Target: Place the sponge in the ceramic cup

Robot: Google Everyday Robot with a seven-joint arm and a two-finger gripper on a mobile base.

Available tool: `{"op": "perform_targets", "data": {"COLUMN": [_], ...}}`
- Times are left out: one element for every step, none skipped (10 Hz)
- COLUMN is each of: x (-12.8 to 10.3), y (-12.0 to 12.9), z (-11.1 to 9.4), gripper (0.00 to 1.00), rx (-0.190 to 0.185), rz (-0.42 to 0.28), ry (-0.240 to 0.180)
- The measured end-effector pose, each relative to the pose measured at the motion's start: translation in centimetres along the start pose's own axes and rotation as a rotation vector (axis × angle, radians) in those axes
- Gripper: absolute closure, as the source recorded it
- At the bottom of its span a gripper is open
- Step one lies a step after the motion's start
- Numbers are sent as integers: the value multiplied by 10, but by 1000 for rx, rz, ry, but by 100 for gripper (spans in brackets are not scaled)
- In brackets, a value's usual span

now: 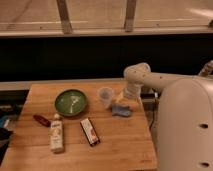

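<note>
Your hand (123,101) is low over the right part of the wooden tabletop (120,145), at the end of the pale arm (150,79) that reaches in from the right and bends downward. It is close to the light-blue sponge (121,111), which lies flat on the wood. From this view you cannot tell how far the hand is open, or whether it has hold of the sponge or touches it at all. The ceramic cup (105,96) stands upright just to the left of the hand and the sponge, close beside them, with its mouth open to the top. Further left you have the green bowl (71,102), well apart from the cup. In front of the bowl lie a white bottle (56,133) on its side, a dark flat packet (90,131) to its right, and a small red object (41,120) near the left edge. The robot's large white body (185,125) fills the right side of the view.
</note>
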Motion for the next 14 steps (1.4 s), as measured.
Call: {"op": "perform_targets", "data": {"x": [2,4,7,8,10,12,13,14,14,14,14,13,12,12], "y": [3,7,11,14,17,22,25,27,28,26,23,19,16,15], "z": [5,8,12,15,17,18,20,22,25,29,33,36,38,39], "gripper": [20,20,20,20,20,20,20,20,20,20,20,20,20,20], "rx": [-13,-25,-34,-40,-47,-55,-57,-60,-65,-71,-75,-80,-84,-86], "rz": [-1,-5,-10,-14,-20,-32,-40,-43,-43,-39,-32,-21,-14,-11], "ry": [8,14,23,28,33,37,43,49,58,70,78,86,90,92]}}
